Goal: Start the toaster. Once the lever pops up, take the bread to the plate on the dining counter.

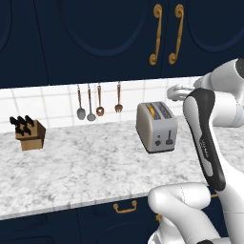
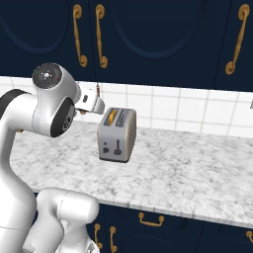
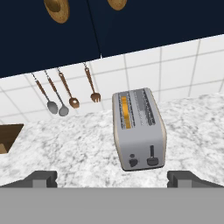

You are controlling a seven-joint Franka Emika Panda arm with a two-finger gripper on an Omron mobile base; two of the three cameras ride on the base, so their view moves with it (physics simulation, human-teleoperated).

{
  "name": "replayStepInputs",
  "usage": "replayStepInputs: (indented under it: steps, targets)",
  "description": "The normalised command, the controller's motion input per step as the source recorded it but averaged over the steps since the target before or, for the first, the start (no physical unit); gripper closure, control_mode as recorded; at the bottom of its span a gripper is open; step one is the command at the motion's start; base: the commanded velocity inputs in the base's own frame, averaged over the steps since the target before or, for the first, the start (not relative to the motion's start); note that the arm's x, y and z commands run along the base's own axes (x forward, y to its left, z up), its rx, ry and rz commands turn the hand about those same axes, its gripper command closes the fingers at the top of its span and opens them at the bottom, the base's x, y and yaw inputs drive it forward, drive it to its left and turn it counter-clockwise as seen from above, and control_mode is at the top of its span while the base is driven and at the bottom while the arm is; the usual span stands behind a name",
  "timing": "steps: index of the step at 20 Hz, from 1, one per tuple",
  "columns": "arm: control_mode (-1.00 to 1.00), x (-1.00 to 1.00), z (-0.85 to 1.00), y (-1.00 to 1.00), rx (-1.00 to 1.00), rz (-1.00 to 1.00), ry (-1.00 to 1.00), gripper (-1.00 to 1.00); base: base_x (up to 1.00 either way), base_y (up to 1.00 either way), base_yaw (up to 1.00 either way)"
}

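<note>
The silver-grey toaster (image 1: 156, 126) (image 2: 117, 135) (image 3: 139, 131) stands on the marbled wall counter (image 1: 86, 162), its end panel facing me. The lever (image 3: 152, 156) (image 1: 169, 139) (image 2: 117, 147) sits low in its vertical slot, beside a small round knob (image 3: 132, 161). The bread (image 3: 125, 112) (image 1: 151, 110) (image 2: 113, 117) shows as a golden strip sunk in the left slot. My gripper (image 3: 112, 179) hangs open above and in front of the toaster, fingertips wide apart, with nothing between them. The plate and the dining counter are out of view.
A wooden knife block (image 1: 31, 134) (image 3: 6, 138) stands far left on the counter. Several utensils (image 1: 97, 107) (image 3: 65, 94) hang on the tiled backsplash behind the toaster. Dark navy cabinets with brass handles (image 1: 167, 33) overhang the counter. My own forearm (image 1: 205, 138) rises to the toaster's right.
</note>
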Motion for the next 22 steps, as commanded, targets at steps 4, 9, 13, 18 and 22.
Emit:
replayStepInputs:
  steps: [4, 9, 13, 18, 22]
  targets:
    - [-1.00, 0.00, 0.00, 0.00, 0.00, 0.00, 0.00, -1.00, 0.00, 0.00, 0.00]
    - [-1.00, 0.00, 0.00, 0.00, 0.00, 0.00, 0.00, -1.00, 0.00, 0.00, 0.00]
    - [-1.00, 0.00, 0.00, 0.00, 0.00, 0.00, 0.00, -1.00, 0.00, 0.00, 0.00]
    - [-1.00, 0.00, 0.00, 0.00, 0.00, 0.00, 0.00, -1.00, 0.00, 0.00, 0.00]
    - [-1.00, 0.00, 0.00, 0.00, 0.00, 0.00, 0.00, -1.00, 0.00, 0.00, 0.00]
